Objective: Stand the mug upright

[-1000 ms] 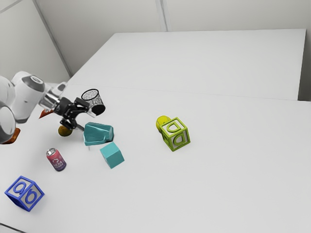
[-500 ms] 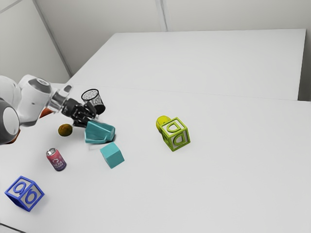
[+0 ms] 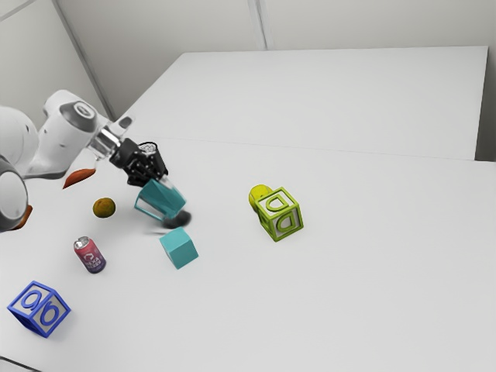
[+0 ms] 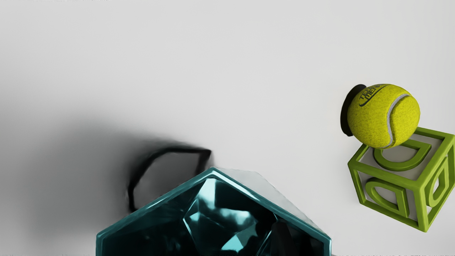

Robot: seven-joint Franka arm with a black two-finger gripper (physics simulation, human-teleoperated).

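My tool (image 3: 157, 180), left of centre in the exterior view, is clamped on the wall of the teal mug (image 3: 161, 199), one dark finger (image 4: 282, 241) inside its mouth. The mug lies just below my tool there, tilted, its mouth toward me and its base slanting down toward the view's lower right, over a dark shadow on the white desk (image 3: 372, 294). Near its base sits a teal cube (image 3: 179, 248). A black mesh cup (image 3: 149, 147) is partly hidden behind my tool. Well apart, near the exterior view's centre, a tennis ball (image 3: 260, 195) sits beside a green letter block (image 3: 280, 214).
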